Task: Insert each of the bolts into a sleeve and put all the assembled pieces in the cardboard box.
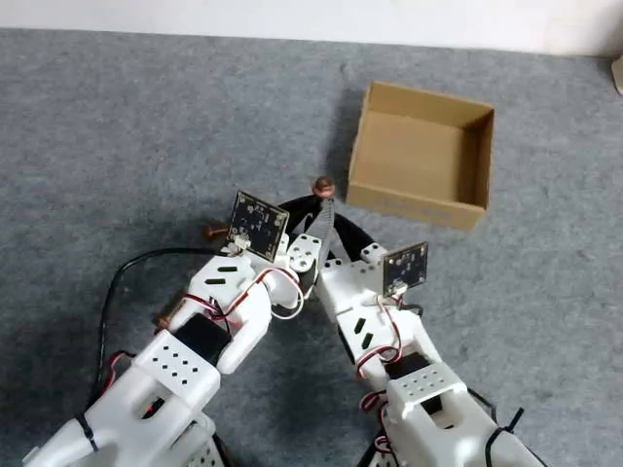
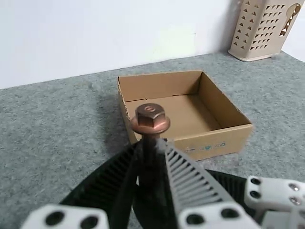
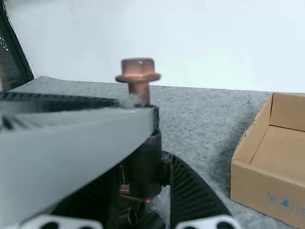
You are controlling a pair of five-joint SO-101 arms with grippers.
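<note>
Clamping bolt (image 2: 150, 119): left gripper (image 2: 151, 153) | right gripper (image 3: 142, 183) pinches sleeve (image 3: 143, 164) | cardboard box (image 1: 414, 206) nearby, floor showing.

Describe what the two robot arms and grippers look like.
The left arm and right arm have white plastic shells with small holes. Each wrist carries a dark square circuit board. Red and white wires loop outside; a black cable trails the left. Fingers are ribbed, grey or black.

Bright, even light; soft shadow beside the cardboard box (image 1: 410, 207).
</note>
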